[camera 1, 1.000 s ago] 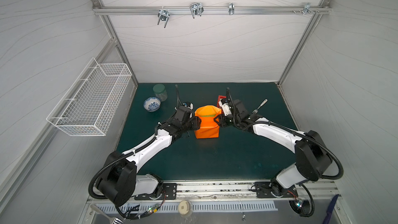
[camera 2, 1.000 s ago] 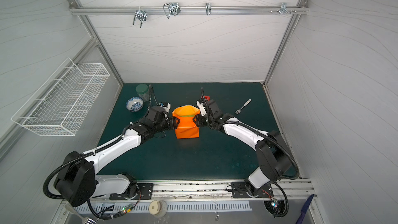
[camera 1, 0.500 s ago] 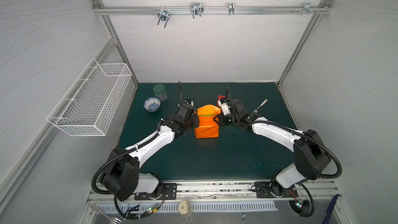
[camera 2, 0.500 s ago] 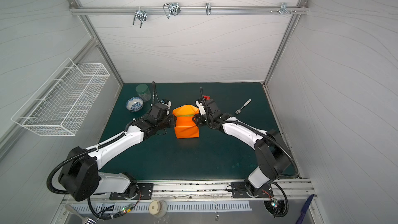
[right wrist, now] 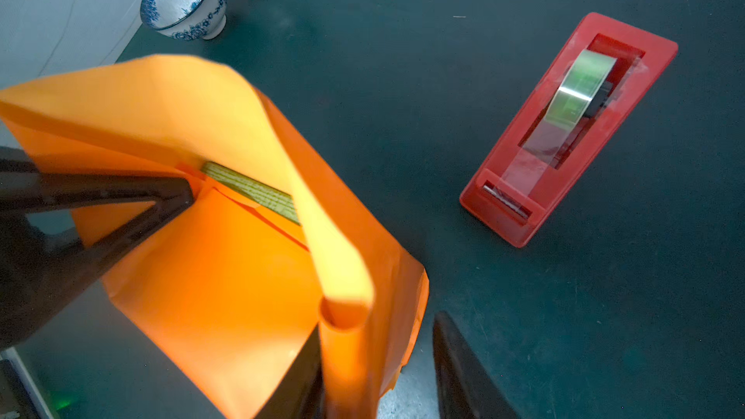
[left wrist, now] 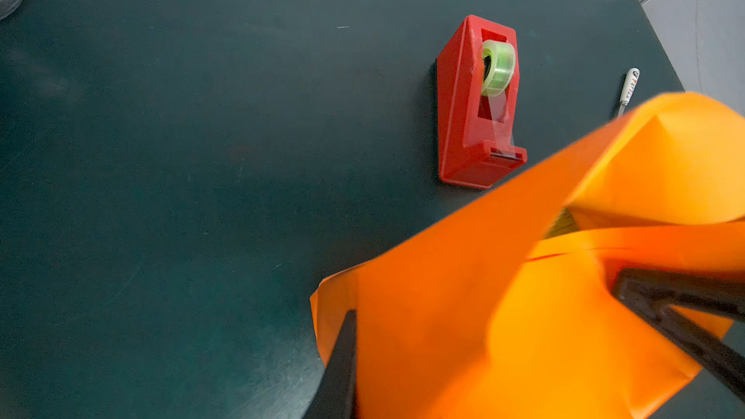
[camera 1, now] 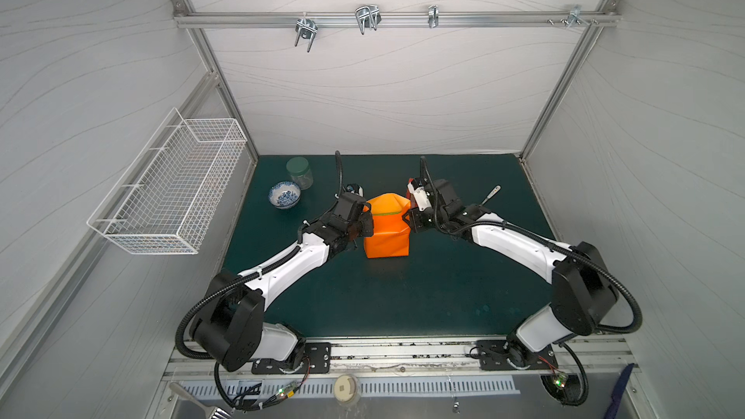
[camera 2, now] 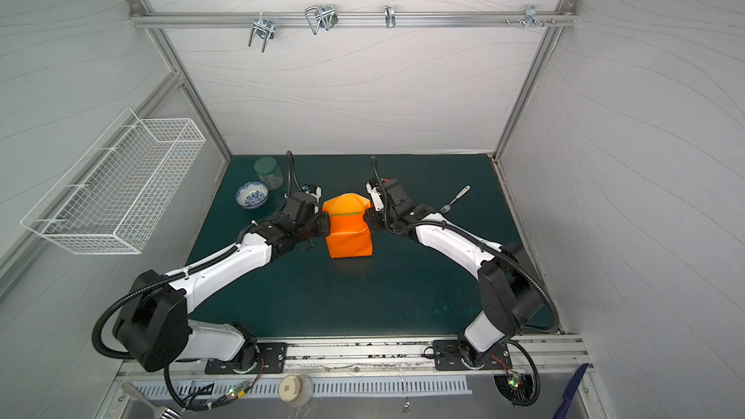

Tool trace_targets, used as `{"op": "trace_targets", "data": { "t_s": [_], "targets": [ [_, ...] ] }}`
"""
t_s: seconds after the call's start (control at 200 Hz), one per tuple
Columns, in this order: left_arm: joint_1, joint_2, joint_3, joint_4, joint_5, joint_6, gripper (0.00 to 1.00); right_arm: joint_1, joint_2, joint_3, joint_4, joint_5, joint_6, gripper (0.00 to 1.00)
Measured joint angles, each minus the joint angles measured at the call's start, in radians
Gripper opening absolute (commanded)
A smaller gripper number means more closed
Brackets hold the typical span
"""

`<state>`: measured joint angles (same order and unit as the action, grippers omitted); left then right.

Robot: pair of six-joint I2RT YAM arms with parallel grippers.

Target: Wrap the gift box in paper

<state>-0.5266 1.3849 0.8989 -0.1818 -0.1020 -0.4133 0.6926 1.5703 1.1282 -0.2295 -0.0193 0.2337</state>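
The orange paper (camera 1: 386,231) stands folded up around the gift box in the middle of the mat in both top views. Only a ribbed yellow-green strip of the gift box (right wrist: 250,191) shows through the gap in the top folds. My left gripper (camera 1: 365,219) is at the paper's left side and shut on a flap. In the left wrist view one finger (left wrist: 340,364) presses the sheet and the other is hidden behind it. My right gripper (right wrist: 379,340) is at the right side and open. A rolled paper flap lies against one of its fingers, with a gap to the other.
A red tape dispenser (right wrist: 564,135) stands just behind the wrapped box. A fork (camera 1: 490,195) lies at the back right. A blue-patterned bowl (camera 1: 284,194) and a green-lidded jar (camera 1: 300,172) sit at the back left. A wire basket (camera 1: 169,187) hangs on the left wall.
My left gripper has shifted a little at the paper's left side. The right jaws have narrowed a little around the right flap.
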Motion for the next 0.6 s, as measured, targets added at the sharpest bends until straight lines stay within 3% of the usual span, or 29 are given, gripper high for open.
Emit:
{"op": "trace_targets", "data": {
  "t_s": [0.14,0.34,0.6],
  "targets": [
    [0.000,0.000,0.000,-0.001,0.001,0.003,0.19,0.013,0.018,0.001,-0.001,0.020,-0.016,0.21],
    [0.000,0.000,0.008,-0.020,-0.024,0.010,0.23,0.032,0.019,0.006,-0.001,0.058,-0.025,0.18],
    [-0.006,0.016,0.048,-0.056,-0.053,0.041,0.09,0.034,0.019,0.006,0.003,0.072,-0.024,0.18]
  ]
}}
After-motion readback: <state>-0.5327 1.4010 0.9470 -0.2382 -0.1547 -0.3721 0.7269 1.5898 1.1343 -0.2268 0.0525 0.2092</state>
